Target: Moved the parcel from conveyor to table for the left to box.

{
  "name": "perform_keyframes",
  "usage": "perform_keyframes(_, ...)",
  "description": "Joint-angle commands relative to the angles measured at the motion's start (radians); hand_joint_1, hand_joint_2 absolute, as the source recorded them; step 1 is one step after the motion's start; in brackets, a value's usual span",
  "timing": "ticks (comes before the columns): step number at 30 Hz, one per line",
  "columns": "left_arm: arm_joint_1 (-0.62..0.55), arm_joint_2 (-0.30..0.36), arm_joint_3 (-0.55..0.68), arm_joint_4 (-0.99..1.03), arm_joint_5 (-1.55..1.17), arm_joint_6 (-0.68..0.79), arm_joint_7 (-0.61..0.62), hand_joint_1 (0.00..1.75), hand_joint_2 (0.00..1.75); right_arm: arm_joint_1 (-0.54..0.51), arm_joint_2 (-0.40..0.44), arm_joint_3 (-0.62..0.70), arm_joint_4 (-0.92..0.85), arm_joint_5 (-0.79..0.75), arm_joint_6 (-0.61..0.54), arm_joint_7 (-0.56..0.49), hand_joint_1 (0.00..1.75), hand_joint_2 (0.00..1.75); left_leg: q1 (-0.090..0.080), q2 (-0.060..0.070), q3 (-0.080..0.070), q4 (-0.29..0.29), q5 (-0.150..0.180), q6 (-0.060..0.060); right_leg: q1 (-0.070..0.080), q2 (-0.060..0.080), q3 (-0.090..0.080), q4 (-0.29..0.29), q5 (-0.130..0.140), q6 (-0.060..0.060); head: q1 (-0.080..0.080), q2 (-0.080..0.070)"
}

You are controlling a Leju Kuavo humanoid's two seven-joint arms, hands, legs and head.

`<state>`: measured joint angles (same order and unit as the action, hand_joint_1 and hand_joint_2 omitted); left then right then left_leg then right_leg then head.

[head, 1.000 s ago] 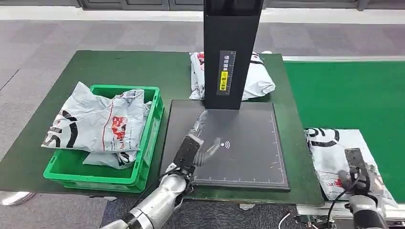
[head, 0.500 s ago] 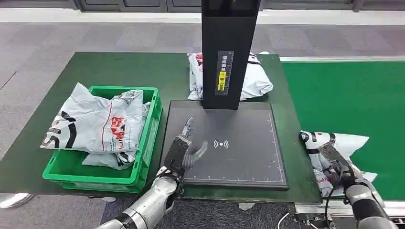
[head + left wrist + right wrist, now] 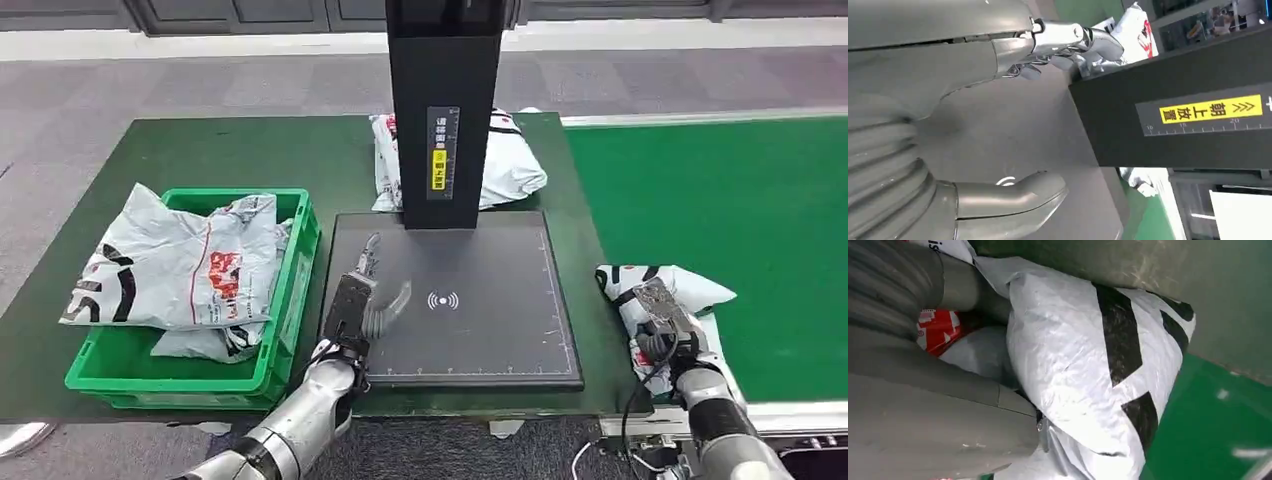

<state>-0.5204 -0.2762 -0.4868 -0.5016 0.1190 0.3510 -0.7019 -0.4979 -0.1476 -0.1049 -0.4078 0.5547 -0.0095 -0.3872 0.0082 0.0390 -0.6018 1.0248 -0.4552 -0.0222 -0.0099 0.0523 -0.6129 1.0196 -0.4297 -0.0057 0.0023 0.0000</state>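
The parcel (image 3: 655,310), a white mailer with black and red print, is bunched at the conveyor (image 3: 740,230) edge, just beside the table (image 3: 220,160), and is gripped by the right hand (image 3: 660,325), whose fingers are closed into its film. It lies to the right of the scanner pad (image 3: 455,300), over which the left hand (image 3: 362,300) is held spread and empty. The green bin (image 3: 285,330) is seen farther left.
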Motion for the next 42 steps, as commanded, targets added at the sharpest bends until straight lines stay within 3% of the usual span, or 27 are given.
perform_keyframes(1,-0.033,0.026,0.033,0.028,0.001,0.002,0.004,0.00,1.75,-0.010,0.100,0.035,-0.024,-0.005,0.014,-0.007,1.75,1.75,0.002,0.003,0.001,-0.003,0.001,-0.001,0.002,0.002,-0.002,-0.001,0.002,-0.003,0.000,0.000)
perform_keyframes(5,-0.025,0.030,0.073,-0.013,-0.016,0.057,0.004,0.00,1.75,0.017,0.153,0.016,-0.195,-0.179,0.040,-0.159,1.75,1.75,0.005,0.007,0.003,-0.006,0.000,-0.001,0.004,0.006,-0.004,0.000,0.002,-0.006,0.000,0.000)
perform_keyframes(9,-0.062,0.022,0.114,0.010,-0.022,0.063,0.004,0.00,1.75,0.056,0.187,0.174,-0.547,-0.336,0.031,-0.155,1.75,1.75,0.005,0.011,0.001,-0.008,0.001,-0.004,0.004,0.010,-0.009,0.002,0.004,-0.010,0.000,0.000)
perform_keyframes(12,-0.044,0.026,0.130,-0.050,-0.048,0.080,0.004,0.00,1.75,0.142,0.145,0.293,-0.781,-0.460,0.016,-0.166,1.75,1.75,0.004,0.004,-0.002,-0.007,0.004,-0.006,0.003,0.003,-0.012,0.006,0.002,-0.011,0.000,0.000)
perform_keyframes(15,-0.024,0.031,0.131,-0.084,-0.066,0.086,0.004,0.00,1.75,0.200,0.117,0.361,-0.898,-0.459,-0.024,-0.156,1.75,1.75,0.005,-0.010,-0.005,-0.009,0.012,-0.014,0.005,-0.011,-0.012,0.004,0.001,-0.011,0.000,0.000)
perform_keyframes(17,-0.025,0.027,0.131,-0.086,-0.070,0.085,0.004,0.00,1.75,0.177,0.123,0.383,-0.884,-0.459,-0.026,-0.146,1.75,1.75,0.005,-0.019,0.002,-0.009,0.016,-0.016,0.005,-0.021,-0.011,0.005,-0.001,-0.012,0.000,0.000)
perform_keyframes(23,-0.066,-0.007,0.114,-0.053,-0.083,0.077,0.004,0.00,1.75,0.140,0.160,0.415,-0.891,-0.463,-0.064,-0.104,1.75,1.75,0.003,-0.036,-0.006,-0.008,0.019,-0.016,0.003,-0.036,-0.012,0.005,-0.002,-0.010,0.000,0.000)
perform_keyframes(28,-0.090,-0.024,0.105,-0.024,-0.091,0.091,0.004,0.00,1.75,0.101,0.163,0.455,-0.753,-0.457,-0.047,-0.044,1.75,1.75,-0.001,-0.038,-0.007,-0.007,0.019,-0.011,0.001,-0.038,-0.011,0.004,-0.002,-0.007,0.000,0.000)
perform_keyframes(42,-0.088,-0.023,0.105,-0.027,-0.091,0.091,0.004,0.00,1.75,0.097,0.167,0.458,-0.720,-0.456,-0.050,-0.054,1.75,1.75,-0.004,-0.042,-0.007,-0.008,0.020,-0.009,0.000,-0.044,-0.008,0.001,-0.002,-0.004,0.000,0.000)
